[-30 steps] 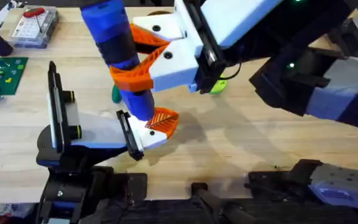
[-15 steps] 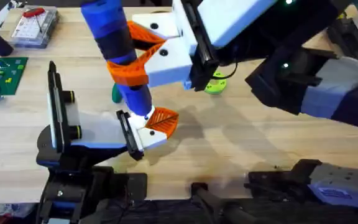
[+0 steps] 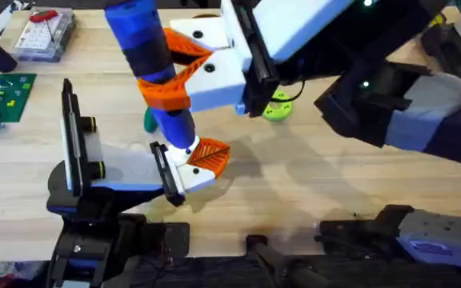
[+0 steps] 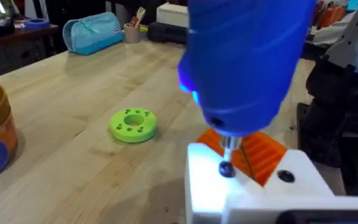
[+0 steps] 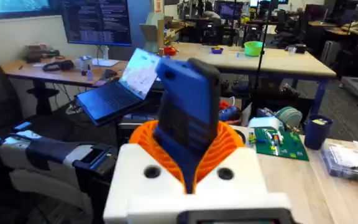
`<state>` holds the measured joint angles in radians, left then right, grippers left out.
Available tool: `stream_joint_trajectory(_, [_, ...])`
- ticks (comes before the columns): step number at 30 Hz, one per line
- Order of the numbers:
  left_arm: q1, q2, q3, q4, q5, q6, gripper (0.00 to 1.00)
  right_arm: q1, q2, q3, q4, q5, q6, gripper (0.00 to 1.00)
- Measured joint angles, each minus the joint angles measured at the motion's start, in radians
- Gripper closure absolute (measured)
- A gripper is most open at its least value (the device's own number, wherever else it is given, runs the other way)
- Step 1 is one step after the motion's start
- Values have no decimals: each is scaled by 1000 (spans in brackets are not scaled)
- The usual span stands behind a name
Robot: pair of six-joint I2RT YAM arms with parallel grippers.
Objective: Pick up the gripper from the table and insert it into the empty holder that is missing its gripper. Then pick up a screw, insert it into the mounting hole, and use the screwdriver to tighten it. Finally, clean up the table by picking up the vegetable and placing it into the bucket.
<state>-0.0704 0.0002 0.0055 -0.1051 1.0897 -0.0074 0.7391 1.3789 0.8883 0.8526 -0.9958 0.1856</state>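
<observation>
Screwdriver (image 3: 152, 72) tip stays on screw.

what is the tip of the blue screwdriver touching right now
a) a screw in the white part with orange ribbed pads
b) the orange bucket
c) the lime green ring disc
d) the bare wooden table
a: in the left wrist view the screwdriver points its metal tip down onto a dark screw seated in the white part, while the green disc lies apart on the table.

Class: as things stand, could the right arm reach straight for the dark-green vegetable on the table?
Probably not: the right gripper is shut on the screwdriver, which hides most of the vegetable.
</observation>
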Motion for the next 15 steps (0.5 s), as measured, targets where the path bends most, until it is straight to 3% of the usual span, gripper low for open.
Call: stream_joint_trajectory(15, [0,0,0,0,0,0,996,4,4,0,-27,0,-9,975])
